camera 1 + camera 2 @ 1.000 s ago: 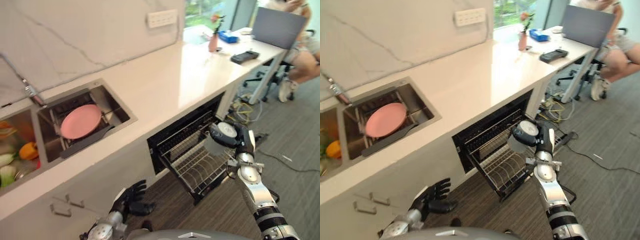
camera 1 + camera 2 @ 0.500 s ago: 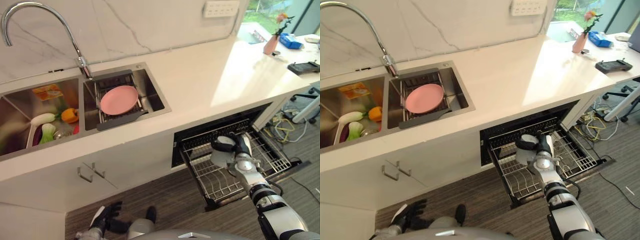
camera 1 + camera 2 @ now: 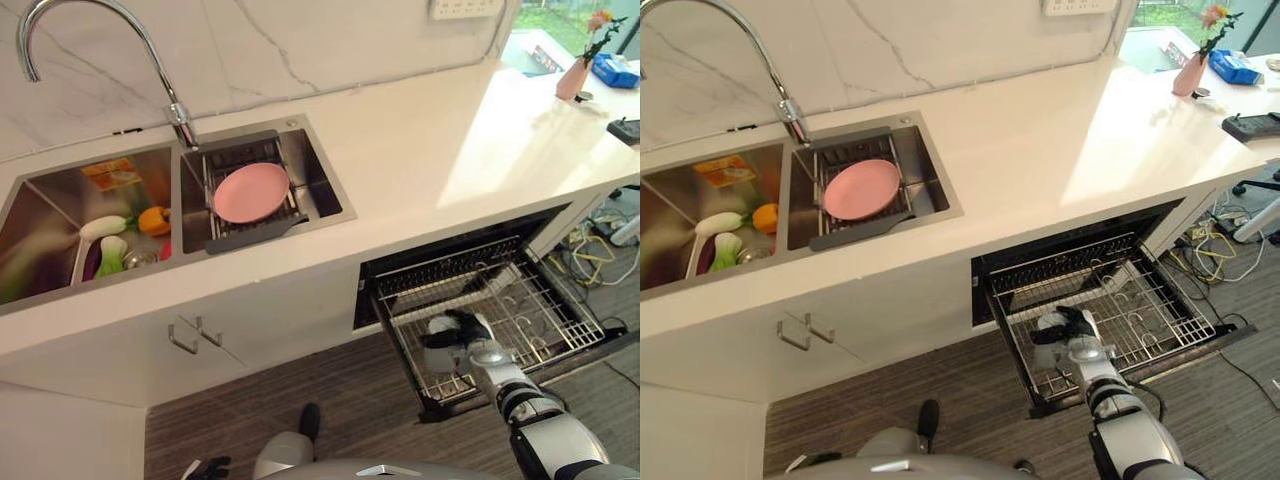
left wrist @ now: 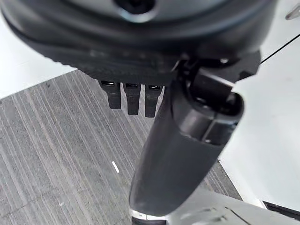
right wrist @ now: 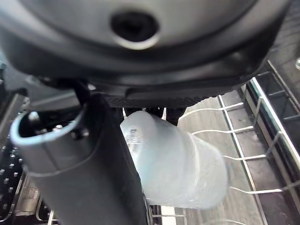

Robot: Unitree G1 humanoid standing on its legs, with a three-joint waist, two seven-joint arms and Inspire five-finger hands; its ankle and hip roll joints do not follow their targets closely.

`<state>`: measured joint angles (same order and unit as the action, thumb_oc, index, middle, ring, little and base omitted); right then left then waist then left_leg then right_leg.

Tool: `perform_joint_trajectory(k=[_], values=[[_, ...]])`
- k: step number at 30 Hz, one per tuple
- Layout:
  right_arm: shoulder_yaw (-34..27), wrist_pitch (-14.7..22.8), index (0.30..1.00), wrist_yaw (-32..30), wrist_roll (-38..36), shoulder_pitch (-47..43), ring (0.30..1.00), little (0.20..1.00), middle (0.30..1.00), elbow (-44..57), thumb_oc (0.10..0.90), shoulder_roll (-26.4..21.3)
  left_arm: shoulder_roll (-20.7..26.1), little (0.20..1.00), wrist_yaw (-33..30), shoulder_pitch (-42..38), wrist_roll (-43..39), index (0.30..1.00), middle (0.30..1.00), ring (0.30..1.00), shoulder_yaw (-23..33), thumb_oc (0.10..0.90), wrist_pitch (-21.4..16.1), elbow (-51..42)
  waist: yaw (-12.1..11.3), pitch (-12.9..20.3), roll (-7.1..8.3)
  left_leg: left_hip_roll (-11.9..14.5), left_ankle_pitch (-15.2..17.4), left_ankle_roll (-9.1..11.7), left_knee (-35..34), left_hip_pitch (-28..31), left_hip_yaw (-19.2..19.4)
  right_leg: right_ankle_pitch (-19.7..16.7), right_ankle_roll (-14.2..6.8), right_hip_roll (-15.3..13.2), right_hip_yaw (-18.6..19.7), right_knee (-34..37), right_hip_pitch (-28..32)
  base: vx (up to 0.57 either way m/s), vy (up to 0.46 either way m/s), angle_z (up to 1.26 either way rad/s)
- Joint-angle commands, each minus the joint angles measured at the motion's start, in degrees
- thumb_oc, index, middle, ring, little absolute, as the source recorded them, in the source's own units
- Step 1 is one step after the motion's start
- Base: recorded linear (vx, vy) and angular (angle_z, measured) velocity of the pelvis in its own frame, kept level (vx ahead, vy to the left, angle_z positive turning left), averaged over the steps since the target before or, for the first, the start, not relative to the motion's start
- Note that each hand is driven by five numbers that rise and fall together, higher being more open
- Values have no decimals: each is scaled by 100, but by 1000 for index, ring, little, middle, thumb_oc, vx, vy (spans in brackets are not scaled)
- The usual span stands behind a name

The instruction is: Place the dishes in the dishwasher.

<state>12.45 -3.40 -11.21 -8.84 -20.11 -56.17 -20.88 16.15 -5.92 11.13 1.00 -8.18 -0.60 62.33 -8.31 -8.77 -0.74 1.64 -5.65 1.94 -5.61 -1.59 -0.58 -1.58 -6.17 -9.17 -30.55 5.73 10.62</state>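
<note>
Cup over rack

Right hand (image 3: 1064, 333) wraps a translucent frosted cup (image 5: 173, 164), fingers and thumb curled round it, low over the front-left part of the pulled-out dishwasher rack (image 3: 1160, 310). Cup's long axis runs out past the fingers, lying tilted over the wires. Pink plate (image 3: 250, 192) waits in the sink (image 3: 325, 195), well apart. Left hand (image 4: 129, 101), fingers relaxed, hangs over the floor.
</note>
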Motion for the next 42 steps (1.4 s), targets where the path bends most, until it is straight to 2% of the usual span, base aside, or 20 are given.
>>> perform_joint_trajectory(k=[1,7,11,12,19,20,22,23,25,26,27,31,32,33,34,36,38,40,41,42], values=[[-320,879,900,-415,80,103,900,900,900,1657,800,-634,-161,900,-529,-206,28,900,900,900,75,800,38,579,-2,282,-129,400,315,435,61,415,411,325,-127,-111,336,-73,-40,8,-33,-7],[-665,989,900,-286,-50,770,900,900,900,2828,800,-650,-241,900,-493,-252,4,900,900,900,174,800,121,686,143,309,-120,493,309,464,61,480,487,377,-73,-40,439,-73,-50,-8,-41,-7],[-1011,1147,900,-313,-104,1342,900,900,900,3876,800,-469,-361,900,-487,-267,-111,900,900,900,292,800,140,730,309,310,-143,621,276,493,61,564,590,460,3,101,639,-73,-75,-9,-87,-16],[-1232,1268,900,-440,-72,1634,900,900,900,4433,800,-334,-413,900,-516,-273,-182,900,900,900,342,800,140,705,388,295,-169,679,235,518,61,570,614,494,34,164,693,-73,-93,-3,-81,-17],[-1411,1512,900,-589,162,2376,900,900,900,5836,800,-30,-589,900,-644,-153,-292,900,900,900,496,800,136,737,599,248,-277,863,110,603,61,575,705,580,108,375,904,-73,-201,-5,-97,-14],[-1370,1609,900,-586,148,2460,900,900,900,6057,800,4,-618,900,-684,-146,-388,900,900,900,545,800,107,791,639,173,-283,905,91,618,156,572,740,599,125,404,980,-73,-204,-55,-64,-21],[-1341,1676,900,-589,165,2619,900,900,900,6355,800,-43,-663,900,-722,-202,-528,900,900,900,596,800,94,836,727,5,-237,927,173,621,888,157,801,614,154,347,997,-76,-223,-129,-74,-11],[-1328,1708,900,-593,203,2688,900,900,900,6532,800,-119,-686,900,-772,-226,-577,900,900,900,603,800,77,796,778,-98,-213,935,180,616,1202,-35,971,631,172,296,971,-80,-197,-146,-24,9],[-1323,1718,900,-554,200,2715,900,900,900,6717,800,-190,-738,900,-846,-257,-504,900,900,900,615,800,115,802,998,-135,-167,1228,213,692,1536,-159,1835,757,153,209,873,-77,-124,-29,53,43],[-1275,1693,900,-505,174,2679,900,900,900,6733,800,-225,-745,900,-844,-246,-426,900,900,900,624,800,117,786,1055,-135,-190,1397,134,709,1499,-119,2136,758,128,172,857,-76,-129,43,144,41],[-1243,1691,900,-459,137,2631,900,900,900,6749,800,-243,-748,900,-845,-227,-349,900,900,900,591,800,116,774,1077,-131,-235,1492,29,752,1366,-59,2224,745,88,151,873,-80,-130,20,212,17],[-1173,1823,900,-16,-735,2476,900,900,900,6635,800,-172,-703,900,-763,-363,-217,900,900,900,543,800,106,1063,1122,-5,-337,1674,-282,872,501,177,1886,646,-121,-24,916,-85,-176,50,320,8],[-1241,1834,900,110,-991,2498,900,900,900,6583,800,-117,-709,900,-701,-409,-233,900,900,900,653,800,138,1222,1157,109,-402,1686,-314,805,189,357,1909,492,-177,-137,810,-103,-239,-14,333,9],[-1242,1835,900,111,-993,2498,900,900,900,6582,800,-118,-710,900,-701,-410,-233,900,900,900,653,800,137,1225,1156,106,-401,1682,-318,804,179,366,1913,491,-180,-139,812,-102,-235,48,351,4],[-1321,1879,900,105,-1030,2524,900,900,900,6567,800,-95,-702,900,-675,-438,-200,900,900,900,649,800,158,1259,1194,223,-419,1668,-176,868,91,477,1924,531,-262,-216,776,-107,-177,92,259,13],[-1493,1857,900,142,-1058,2518,900,900,900,6626,800,-79,-727,900,-567,-552,-146,900,900,900,570,800,156,1214,1220,345,-435,1455,-16,819,61,478,1927,353,-376,-473,627,-172,-163,73,463,26],[-1651,1825,900,64,-947,2462,900,900,900,6653,800,-19,-736,900,-448,-642,-47,900,900,900,434,800,169,1155,1209,423,-388,1072,204,643,61,508,1853,189,-503,-899,558,-356,-158,75,525,44],[-1742,1815,900,-12,-754,2366,900,900,900,6643,800,50,-688,900,-321,-824,144,900,900,900,241,800,161,1089,1183,443,-300,680,443,412,61,553,1807,117,-542,-1333,564,-931,-271,82,536,62],[-1746,1796,900,-81,-650,2290,900,900,900,6624,800,86,-659,900,-314,-913,183,900,900,900,166,800,178,1040,1181,386,-247,510,548,260,61,605,1770,32,-500,-1522,706,-1462,-451,88,619,76],[-1676,1788,900,-111,-529,2200,900,900,900,6653,800,147,-636,900,-329,-982,126,900,900,900,143,800,194,960,1201,285,-259,346,693,60,61,746,1711,-260,-470,-1747,844,-2330,-755,65,456,64]])
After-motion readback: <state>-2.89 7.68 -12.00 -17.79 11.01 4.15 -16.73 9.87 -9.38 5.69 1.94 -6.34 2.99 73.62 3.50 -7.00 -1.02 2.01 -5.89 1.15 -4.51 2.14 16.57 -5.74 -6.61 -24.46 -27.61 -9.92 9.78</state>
